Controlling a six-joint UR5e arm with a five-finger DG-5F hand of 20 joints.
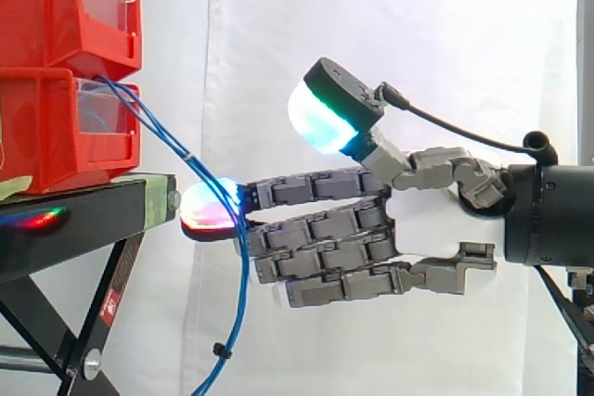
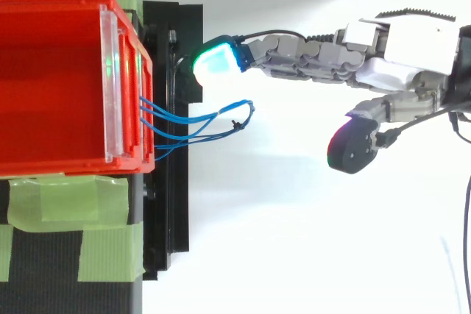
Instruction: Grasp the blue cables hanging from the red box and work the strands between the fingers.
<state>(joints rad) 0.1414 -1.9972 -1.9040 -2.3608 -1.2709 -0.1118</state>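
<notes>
Side on, my fingers (image 1: 316, 229) stretch straight and hold nothing, thumb (image 1: 329, 108) raised. The blue cables (image 1: 245, 248) hanging from the red bin (image 1: 65, 127) cross just behind my fingertips, so I should curl gently, not tug. From above, the blue cables (image 2: 221, 115) loop beside my fingers (image 2: 294, 56), on the thumb's (image 2: 353, 148) side, apparently untouched.

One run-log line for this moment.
phase: pre-grasp | hand: open, fingers straight, thumb raised | cables: hang from red bin, beside fingers, not gripped

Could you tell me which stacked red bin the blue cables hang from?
The lower red bin: the blue cables leave its front opening, beneath the upper bin.
</notes>
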